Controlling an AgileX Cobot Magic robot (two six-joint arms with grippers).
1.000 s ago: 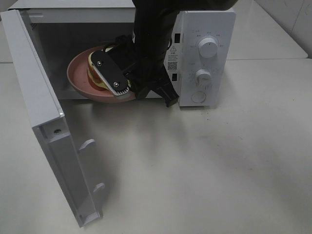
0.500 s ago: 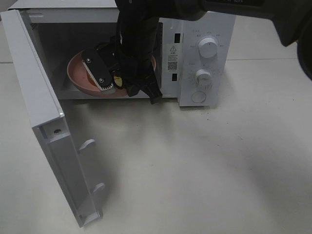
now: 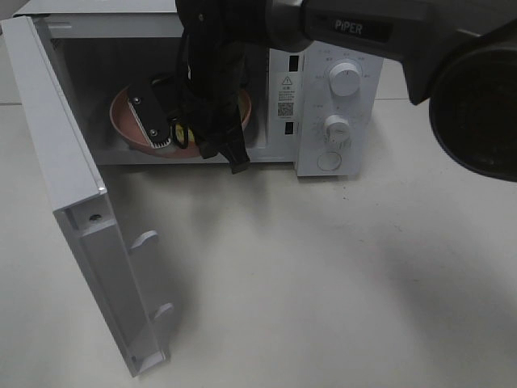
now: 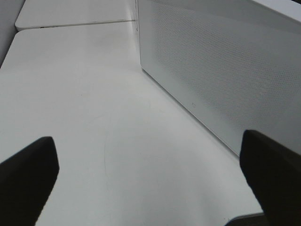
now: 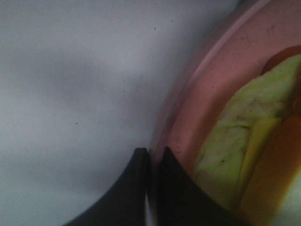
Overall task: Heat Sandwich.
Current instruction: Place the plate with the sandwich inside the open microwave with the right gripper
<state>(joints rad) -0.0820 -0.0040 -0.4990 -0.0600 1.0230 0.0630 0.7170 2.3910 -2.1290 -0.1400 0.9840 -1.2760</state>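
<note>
The sandwich (image 5: 233, 133) lies on the round pink plate (image 5: 214, 70); its pale yellow-green filling shows in the right wrist view. My right gripper (image 5: 151, 154) is shut on the plate's rim. In the exterior high view the right arm reaches across into the open microwave (image 3: 339, 48), and the right gripper (image 3: 164, 128) holds the plate (image 3: 123, 117) inside the cavity. There the sandwich is almost wholly hidden behind the gripper. My left gripper (image 4: 148, 139) is open and empty above the table beside the microwave's open door.
The microwave door (image 3: 73, 186) stands swung open to the left, over the table's left part. Two knobs (image 3: 346, 79) sit on the control panel at the right. The black arm covers part of the cavity's opening.
My right gripper has carried the plate with the sandwich from the cavity's front edge further into the microwave, up and to the left in the exterior view.
</note>
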